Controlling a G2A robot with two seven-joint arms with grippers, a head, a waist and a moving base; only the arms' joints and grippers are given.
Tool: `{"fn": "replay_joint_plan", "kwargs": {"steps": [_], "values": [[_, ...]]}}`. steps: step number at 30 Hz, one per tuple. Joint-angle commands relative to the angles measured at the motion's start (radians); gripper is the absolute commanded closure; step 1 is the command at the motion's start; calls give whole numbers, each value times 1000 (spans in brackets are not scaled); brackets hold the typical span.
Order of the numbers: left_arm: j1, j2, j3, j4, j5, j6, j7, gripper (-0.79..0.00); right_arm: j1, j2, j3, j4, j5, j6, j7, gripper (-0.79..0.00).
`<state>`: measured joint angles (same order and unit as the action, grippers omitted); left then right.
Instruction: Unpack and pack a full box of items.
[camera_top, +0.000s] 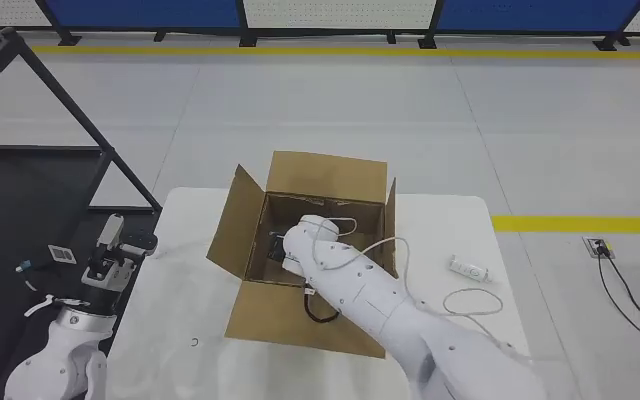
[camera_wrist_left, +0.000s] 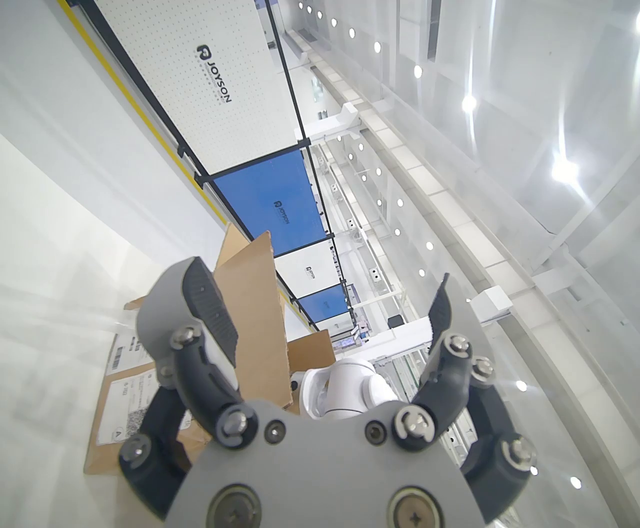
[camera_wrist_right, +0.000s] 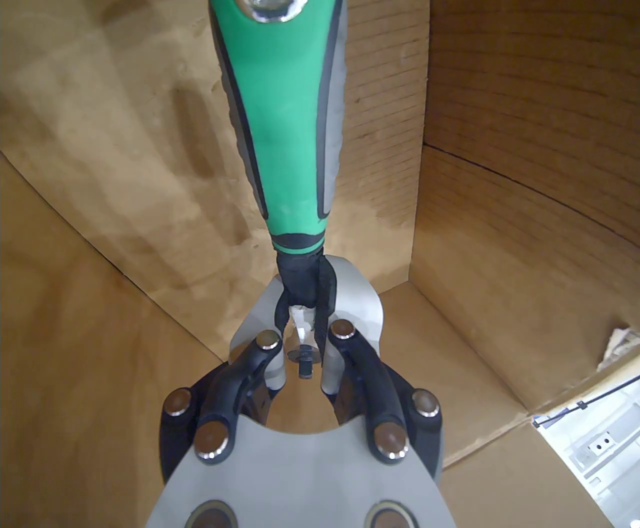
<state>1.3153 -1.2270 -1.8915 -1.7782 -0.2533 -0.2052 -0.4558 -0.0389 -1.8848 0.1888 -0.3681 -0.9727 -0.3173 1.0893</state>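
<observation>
Holding green-handled tool (camera_wrist_right: 280, 125), neck between right jaws, inside box (camera_wrist_right: 505, 130)

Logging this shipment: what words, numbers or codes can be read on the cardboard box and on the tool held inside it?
Two white labels on the cardboard box's outer side: barcodes and print, too small and blurred to read.
Green-handled tool in the right gripper: no print visible.
Box's inner walls: none.

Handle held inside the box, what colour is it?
The handle is green with grey sides and black trim; right wrist view shows it best.
</observation>
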Motion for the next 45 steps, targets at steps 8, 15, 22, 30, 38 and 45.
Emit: {"fn": "replay_joint_plan", "kwargs": {"steps": [8,15,22,30,38,45], "values": [[0,0,0,0,0,0,0,-785,1,-42,25,116,25,-55,-49,-111],[0,0,0,0,0,0,0,-785,6,-62,38,160,27,-67,-68,-262],[0,0,0,0,0,0,0,-785,22,-74,55,179,35,-72,-89,-259],[0,0,0,0,0,0,0,-785,80,-74,96,170,78,-93,-132,-299],[0,0,0,0,0,0,0,-785,147,-54,144,142,117,-81,-183,-336],[0,0,0,0,0,0,0,-785,246,0,213,115,162,-96,-272,-419]]}}
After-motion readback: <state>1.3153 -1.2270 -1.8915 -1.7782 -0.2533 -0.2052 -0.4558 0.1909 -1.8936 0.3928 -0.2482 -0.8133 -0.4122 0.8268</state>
